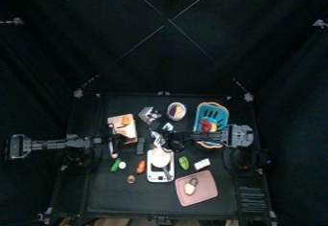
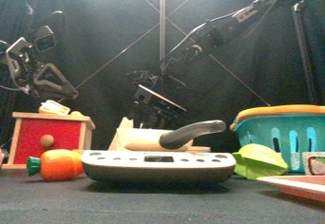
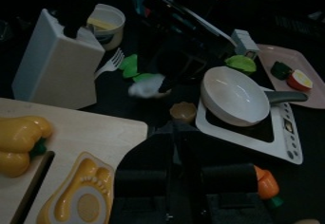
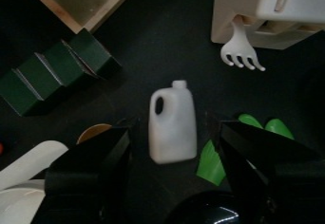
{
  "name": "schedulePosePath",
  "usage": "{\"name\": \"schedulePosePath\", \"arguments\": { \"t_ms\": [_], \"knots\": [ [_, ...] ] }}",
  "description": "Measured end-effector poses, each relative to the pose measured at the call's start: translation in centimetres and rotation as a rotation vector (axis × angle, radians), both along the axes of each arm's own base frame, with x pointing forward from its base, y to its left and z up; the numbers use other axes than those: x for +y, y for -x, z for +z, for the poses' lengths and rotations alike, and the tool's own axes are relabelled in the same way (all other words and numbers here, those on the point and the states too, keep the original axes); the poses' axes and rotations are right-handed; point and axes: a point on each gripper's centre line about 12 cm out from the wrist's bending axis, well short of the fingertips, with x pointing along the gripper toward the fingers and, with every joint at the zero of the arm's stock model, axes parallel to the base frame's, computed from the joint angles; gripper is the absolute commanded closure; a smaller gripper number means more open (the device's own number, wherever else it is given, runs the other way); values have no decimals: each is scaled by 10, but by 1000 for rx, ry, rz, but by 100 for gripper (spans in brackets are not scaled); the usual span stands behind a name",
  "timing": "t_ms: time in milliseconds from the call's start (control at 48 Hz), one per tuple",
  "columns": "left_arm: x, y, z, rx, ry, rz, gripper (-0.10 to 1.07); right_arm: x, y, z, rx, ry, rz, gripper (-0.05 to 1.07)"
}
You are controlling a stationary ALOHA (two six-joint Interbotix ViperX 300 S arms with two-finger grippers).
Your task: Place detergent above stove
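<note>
The detergent (image 4: pixel 172 123) is a small white bottle lying flat on the black table. My right gripper (image 4: pixel 174 138) hangs over it, open wide, with one jaw on each side of the bottle and neither touching it. The left wrist view shows the bottle as a blurred white shape (image 3: pixel 150 88). The stove (image 2: pixel 159 164) is a flat light-grey slab near the table's front, carrying a white pan (image 3: pixel 235 95). It also shows from above (image 1: pixel 157 173). My left arm (image 1: pixel 77 144) rests at the table's left side.
A white knife block (image 4: pixel 273 9) and a white fork (image 4: pixel 241 52) lie near the bottle, with green toy pieces (image 4: pixel 210 161) beside it. The blue basket (image 2: pixel 286 133) and pink tray (image 1: pixel 197 187) stand right. A red box (image 2: pixel 51 133) and an orange fruit (image 2: pixel 57 163) stand left.
</note>
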Motion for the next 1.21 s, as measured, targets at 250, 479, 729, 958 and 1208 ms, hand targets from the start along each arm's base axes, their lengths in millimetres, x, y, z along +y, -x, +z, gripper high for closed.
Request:
{"name": "schedulePosePath", "arguments": {
  "t_ms": [250, 479, 729, 958, 1208],
  "knots": [
    [0, 0, 0, -2, 1, 1, 48, -1, -3, 4, -10, 3, 1, 10],
    [-1, 0, 0, -3, 4, -1, 48, 0, -2, 8, -18, -5, -7, 11],
    [-15, -5, 5, -22, 14, -72, 48, 7, 2, 40, -82, 5, 6, 11],
    [-37, -13, 13, -54, 75, -152, 48, 37, 13, 51, -89, -15, 50, 11],
    [-53, -15, 16, -66, 128, -209, 48, 106, 39, 73, -91, -70, 156, 11]
  ]
}}
